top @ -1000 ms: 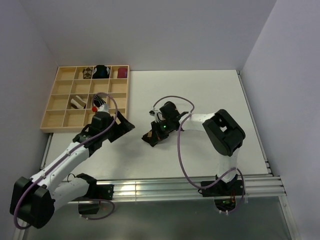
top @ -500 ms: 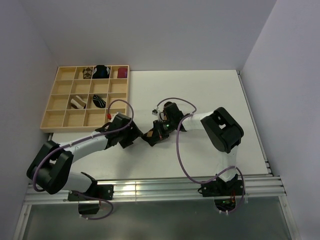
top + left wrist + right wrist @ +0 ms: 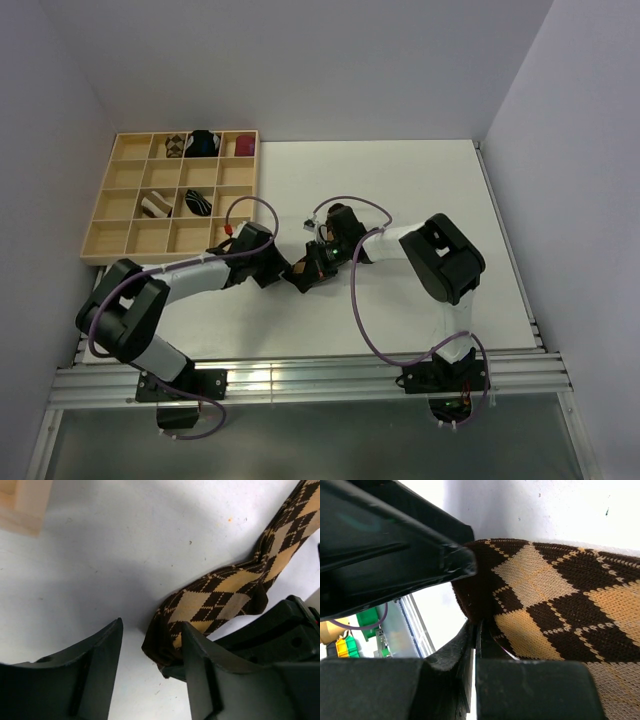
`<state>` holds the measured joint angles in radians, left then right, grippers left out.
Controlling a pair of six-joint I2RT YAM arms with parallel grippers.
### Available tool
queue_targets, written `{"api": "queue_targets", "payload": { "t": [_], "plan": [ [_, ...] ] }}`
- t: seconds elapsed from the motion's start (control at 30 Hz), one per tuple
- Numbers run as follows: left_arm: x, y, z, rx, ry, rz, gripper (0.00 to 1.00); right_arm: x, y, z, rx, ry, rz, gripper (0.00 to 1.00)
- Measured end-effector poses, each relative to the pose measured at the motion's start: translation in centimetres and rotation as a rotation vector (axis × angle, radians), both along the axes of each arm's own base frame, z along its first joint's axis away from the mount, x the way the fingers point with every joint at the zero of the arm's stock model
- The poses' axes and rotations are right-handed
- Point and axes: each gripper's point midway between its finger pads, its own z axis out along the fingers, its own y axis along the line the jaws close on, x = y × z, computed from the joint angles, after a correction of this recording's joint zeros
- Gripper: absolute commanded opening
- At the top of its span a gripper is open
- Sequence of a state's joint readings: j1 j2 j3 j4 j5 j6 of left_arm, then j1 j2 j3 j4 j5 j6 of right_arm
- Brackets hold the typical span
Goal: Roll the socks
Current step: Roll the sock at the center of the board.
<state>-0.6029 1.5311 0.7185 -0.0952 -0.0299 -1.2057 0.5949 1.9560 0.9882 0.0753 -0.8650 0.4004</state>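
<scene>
Brown-and-tan argyle knit sock [image 3: 303,272] [image 3: 215,600] [image 3: 560,595], near the middle of the white table [image 3: 430,190]. Lies flat, long axis slanting near-left to far-right, dark rounded end toward the near-left. Ribbed diamond weave, soft folds.

Pinched at that end by the right gripper [image 3: 315,262] [image 3: 476,630], black jaws pressed together on the fabric. Flanked by the left gripper [image 3: 283,268] [image 3: 151,626], jaws apart, one finger against the sock's end, nothing clamped.

At the far-left corner, a wooden compartment tray [image 3: 150,256]. Holds a brown-and-cream striped sock [image 3: 155,205] beside a black sock with thin white stripes [image 3: 198,202].
</scene>
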Motion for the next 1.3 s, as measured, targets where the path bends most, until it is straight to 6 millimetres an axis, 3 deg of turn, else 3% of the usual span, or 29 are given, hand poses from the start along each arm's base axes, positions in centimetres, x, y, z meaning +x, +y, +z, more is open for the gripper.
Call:
{"api": "queue_targets", "payload": {
  "t": [0.2,0.23,0.33,0.47,0.5,0.7,0.97,1.13,1.3],
  "plan": [
    [0.1,-0.8,-0.5,0.004,0.027,-0.001,0.24,0.1,0.0,-0.1,-0.002,-0.004,-0.003,0.0],
    [0.1,-0.9,-0.5,0.007,0.032,-0.002,0.15,0.1,0.0,-0.1,-0.002,-0.007,-0.004,0.01],
    [0.1,-1.1,-0.4,0.011,0.05,0.003,0.0,0.0,-0.2,-0.5,-0.012,-0.012,-0.012,0.11],
    [0.2,-1.3,0.1,0.027,0.078,0.005,0.0,-0.1,-0.4,-0.2,-0.027,-0.076,-0.029,0.26],
    [0.1,-1.3,0.3,0.034,0.088,0.005,0.0,-0.1,-0.6,0.1,-0.036,-0.107,-0.038,0.34],
    [0.5,-1.3,1.4,0.077,0.133,0.011,0.0,-0.8,-1.4,2.7,-0.063,-0.36,-0.088,0.54],
    [-0.2,-0.8,0.4,0.149,0.224,0.013,0.0,-1.3,-0.8,4.7,-0.142,-0.701,-0.135,0.59],
    [-0.2,-0.8,0.2,0.173,0.254,0.009,0.0,-1.6,0.0,4.1,-0.225,-0.83,-0.134,0.59],
    [-0.3,-0.7,0.2,0.183,0.263,0.006,0.0,-2.1,1.0,2.1,-0.325,-0.909,-0.089,0.59]
  ]
}}
